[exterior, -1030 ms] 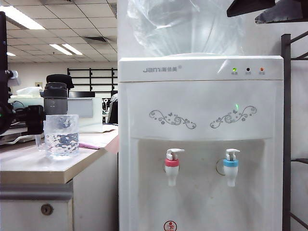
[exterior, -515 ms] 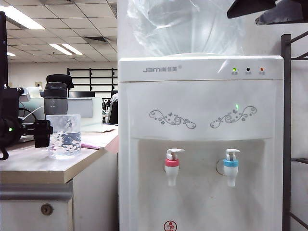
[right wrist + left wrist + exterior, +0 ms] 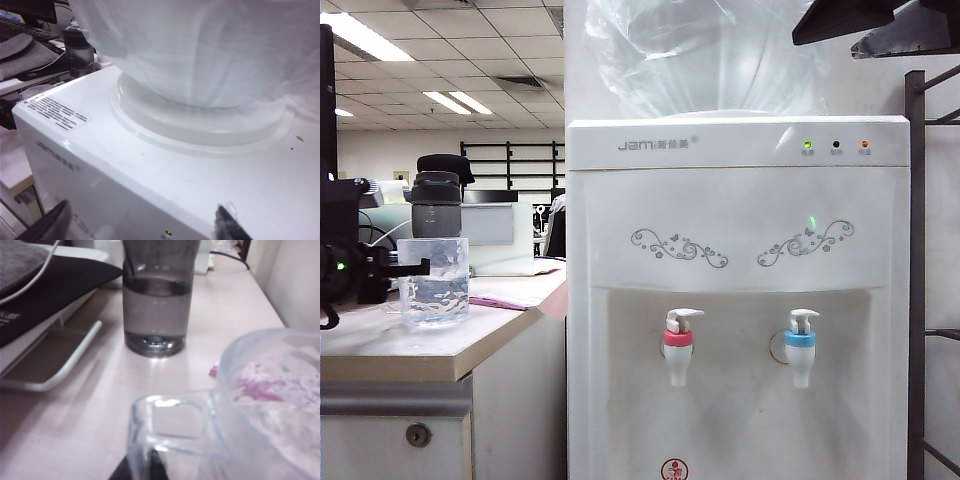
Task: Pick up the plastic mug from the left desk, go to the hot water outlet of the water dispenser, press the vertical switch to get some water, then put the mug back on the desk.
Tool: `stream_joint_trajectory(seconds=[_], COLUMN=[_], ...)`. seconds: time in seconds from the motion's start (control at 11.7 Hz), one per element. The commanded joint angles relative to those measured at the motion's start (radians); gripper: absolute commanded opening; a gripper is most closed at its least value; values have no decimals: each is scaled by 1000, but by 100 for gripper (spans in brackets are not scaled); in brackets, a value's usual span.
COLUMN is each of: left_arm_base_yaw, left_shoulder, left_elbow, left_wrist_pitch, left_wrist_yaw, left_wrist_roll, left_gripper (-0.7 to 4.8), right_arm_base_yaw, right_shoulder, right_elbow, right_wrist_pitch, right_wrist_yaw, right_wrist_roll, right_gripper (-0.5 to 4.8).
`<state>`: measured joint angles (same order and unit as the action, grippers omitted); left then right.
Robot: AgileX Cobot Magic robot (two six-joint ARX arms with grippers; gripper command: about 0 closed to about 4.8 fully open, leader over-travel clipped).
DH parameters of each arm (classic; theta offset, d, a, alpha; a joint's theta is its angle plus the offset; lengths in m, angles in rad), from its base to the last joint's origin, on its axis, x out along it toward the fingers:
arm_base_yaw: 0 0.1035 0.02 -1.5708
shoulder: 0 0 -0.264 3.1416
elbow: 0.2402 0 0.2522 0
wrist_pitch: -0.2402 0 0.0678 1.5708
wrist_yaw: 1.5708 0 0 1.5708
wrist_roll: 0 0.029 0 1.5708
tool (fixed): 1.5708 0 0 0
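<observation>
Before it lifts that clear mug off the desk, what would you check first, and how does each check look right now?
1. Left pincer shut on the plastic mug by its handle: ok.
2. Mug upright on the left desk: ok.
3. Grey tumbler stands behind the mug, apart from it: ok.
4. Hot water outlet has nothing beneath it: ok.
5. Right pincer open above the water dispenser, away from the taps: ok.
6. Grip firm enough for the lift: cannot tell.

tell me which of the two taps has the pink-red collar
The hot water outlet, the tap nearer the left desk. The other tap, farther from the desk, wears a blue collar.
</observation>
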<state>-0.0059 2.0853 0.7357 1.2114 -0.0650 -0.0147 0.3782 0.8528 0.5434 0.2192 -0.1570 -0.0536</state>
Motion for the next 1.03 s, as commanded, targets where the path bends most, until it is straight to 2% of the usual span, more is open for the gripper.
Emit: stream_joint_trajectory(seconds=[0.09,1.03], left_arm_base_yaw=[0,-7], left_shoulder=[-2,-2], left_elbow=[-1,-3], left_wrist_pitch=[2,-13], left_wrist_yaw=[2,5], left_wrist_roll=[8,6], left_gripper=[-6,-5], right_arm_base_yaw=[1,1], right_shoulder=[-2,-2], right_elbow=[4,4], right_wrist_pitch=[18,7], right_wrist_yaw=[2,2], right_wrist_roll=[-3,-3], right_gripper=[373,373])
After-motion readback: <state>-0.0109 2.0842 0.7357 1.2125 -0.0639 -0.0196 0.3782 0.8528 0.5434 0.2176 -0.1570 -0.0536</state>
